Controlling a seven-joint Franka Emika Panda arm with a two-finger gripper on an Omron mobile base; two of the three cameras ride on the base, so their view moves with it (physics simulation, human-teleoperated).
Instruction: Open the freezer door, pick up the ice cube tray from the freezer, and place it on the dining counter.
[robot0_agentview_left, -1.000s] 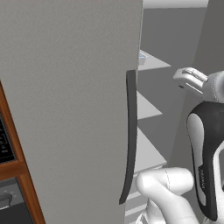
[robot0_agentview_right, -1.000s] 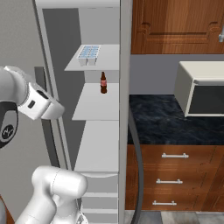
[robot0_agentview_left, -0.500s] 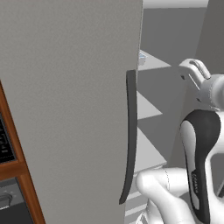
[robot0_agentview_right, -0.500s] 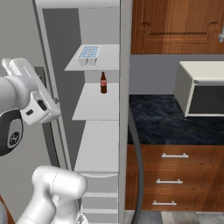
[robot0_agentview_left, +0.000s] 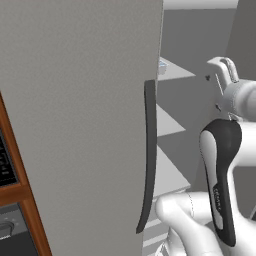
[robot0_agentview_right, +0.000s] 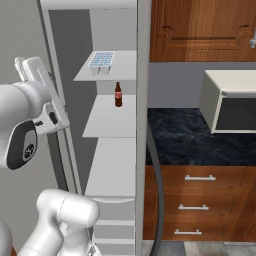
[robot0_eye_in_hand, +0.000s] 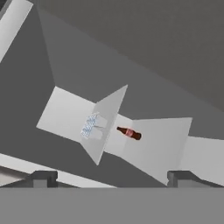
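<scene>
Standing wide open, freezer door (robot0_agentview_left: 80, 125) gave clear reach; ice cube tray (robot0_agentview_right: 101, 61) sat on top shelf (robot0_agentview_right: 122, 67), above cola bottle (robot0_agentview_right: 118, 95). Hand (robot0_eye_in_hand: 111, 177) spread wide, empty, aimed inside freezer (robot0_agentview_right: 110, 150), well short of tray.

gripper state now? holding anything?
Gripper: open, fingers spread wide, nothing held; aimed into the freezer at the ice cube tray.
</scene>
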